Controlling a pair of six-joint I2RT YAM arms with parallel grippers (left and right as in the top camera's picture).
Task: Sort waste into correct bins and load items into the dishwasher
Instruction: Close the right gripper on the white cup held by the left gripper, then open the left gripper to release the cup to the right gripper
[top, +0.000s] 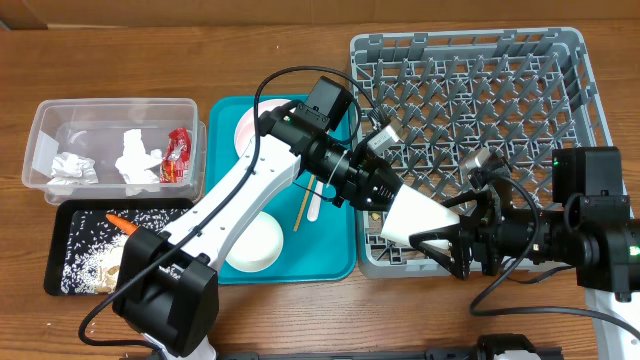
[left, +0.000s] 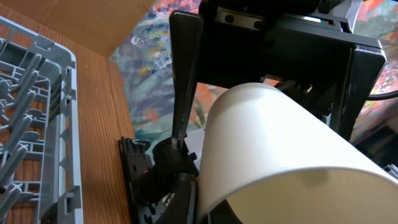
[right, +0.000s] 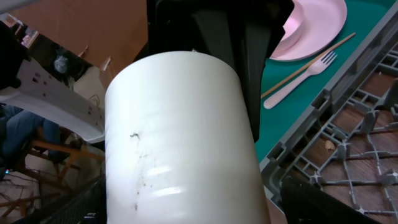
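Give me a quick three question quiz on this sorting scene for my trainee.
1. True or false: the pink plate lies on the teal tray.
2. Which hand is shut on the white cup?
3. Fill in: the red wrapper lies in the clear ____.
Key: 1 true. 2 the left hand. 3 tub.
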